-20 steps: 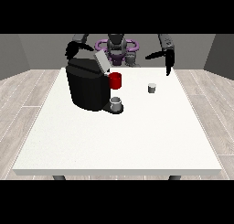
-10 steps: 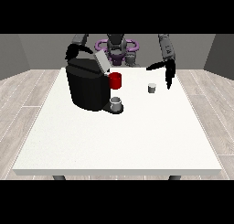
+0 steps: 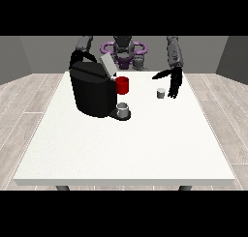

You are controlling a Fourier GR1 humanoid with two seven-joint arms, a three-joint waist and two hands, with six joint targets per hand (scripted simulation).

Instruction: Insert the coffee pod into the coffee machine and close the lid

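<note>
One hand (image 3: 174,84) at the view's right is hanging open and empty, fingers pointing down, just at three o'clock of the pod (image 3: 161,93), which is sitting on the table (image 3: 126,144) at three o'clock of the machine (image 3: 93,90), lid (image 3: 107,65) raised

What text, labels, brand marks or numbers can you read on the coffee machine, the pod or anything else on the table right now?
None: no readable text, label, brand, number or sign in the front view.
Coffee machine: plain black body, no marking visible.
Coffee pod: small and grey, nothing legible on it.
Red part and grey cup on the machine: no print visible.
White table: unmarked.
</note>
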